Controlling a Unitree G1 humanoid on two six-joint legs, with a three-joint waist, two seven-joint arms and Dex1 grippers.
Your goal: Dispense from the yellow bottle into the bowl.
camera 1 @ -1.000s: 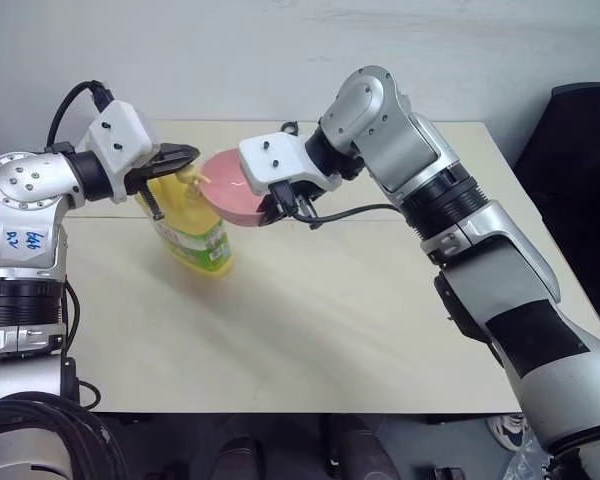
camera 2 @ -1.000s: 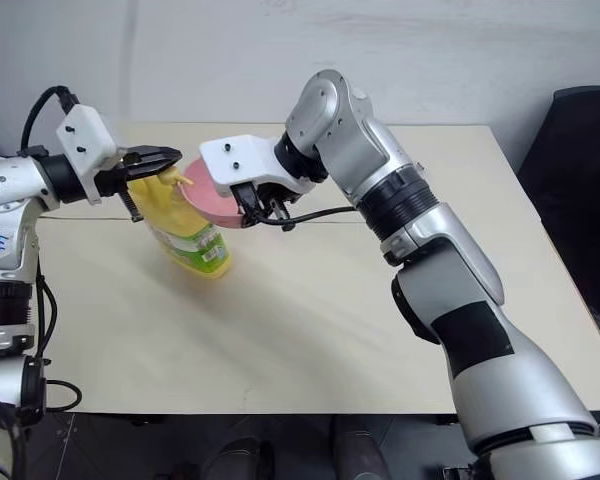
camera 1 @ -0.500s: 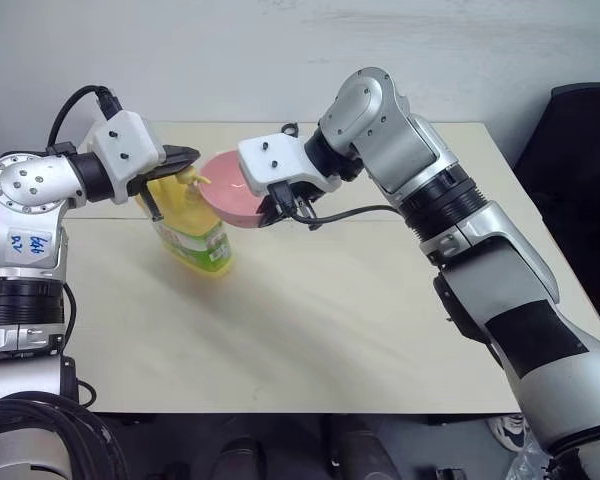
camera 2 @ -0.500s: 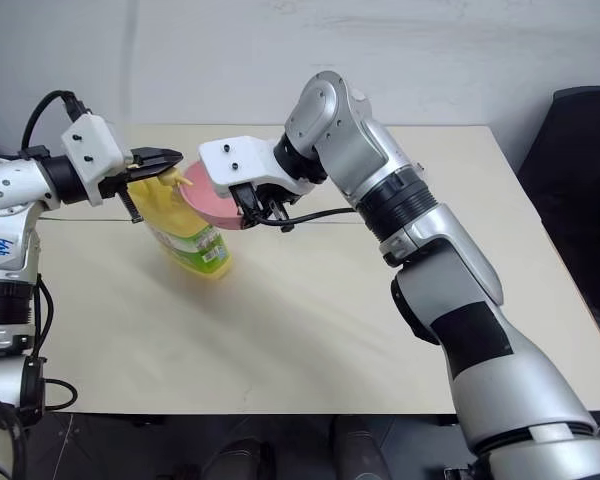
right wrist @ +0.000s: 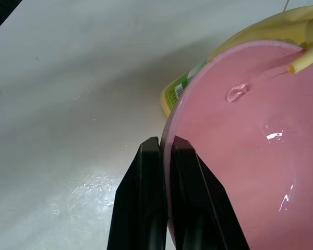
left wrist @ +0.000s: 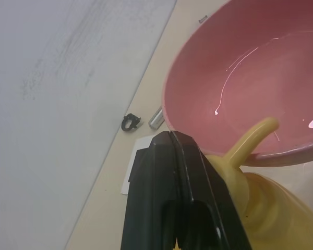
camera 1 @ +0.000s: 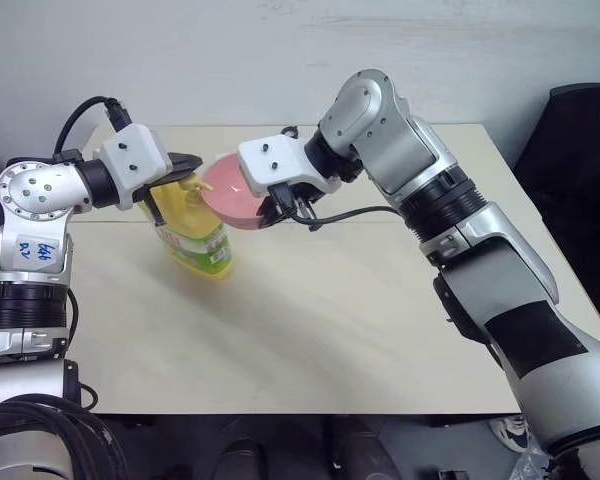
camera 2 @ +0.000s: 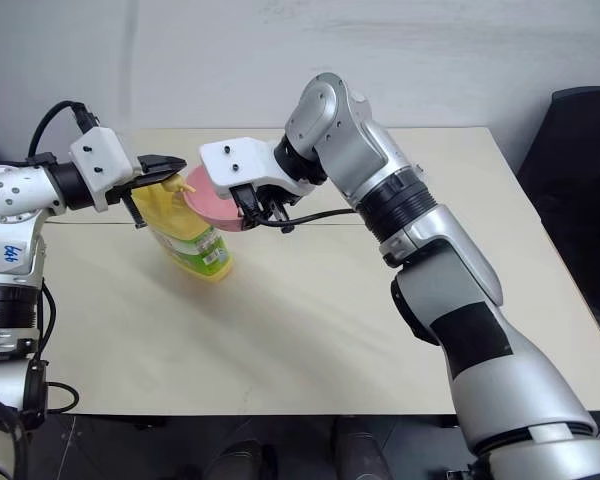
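Overhead, you have the yellow bottle (camera 1: pixel 193 232) standing on the table (camera 1: pixel 360 320) at its far left, w/ the left gripper (camera 1: pixel 188 163) clenched, fingers together, on top of the pump, and the right gripper (camera 1: pixel 271 211) pinching the rim of the bowl (camera 1: pixel 226 188), held tilted above the table beside the pump. Left wrist cam: your spout (left wrist: pixel 250 139) reaches over the bowl's rim. Right wrist cam: fingers (right wrist: pixel 146 203) clamp the bowl wall; a small clear blob (right wrist: pixel 236 92) sits inside near the spout tip.

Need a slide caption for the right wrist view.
Right gripper pinches the bowl's rim, holding it under the bottle's spout.
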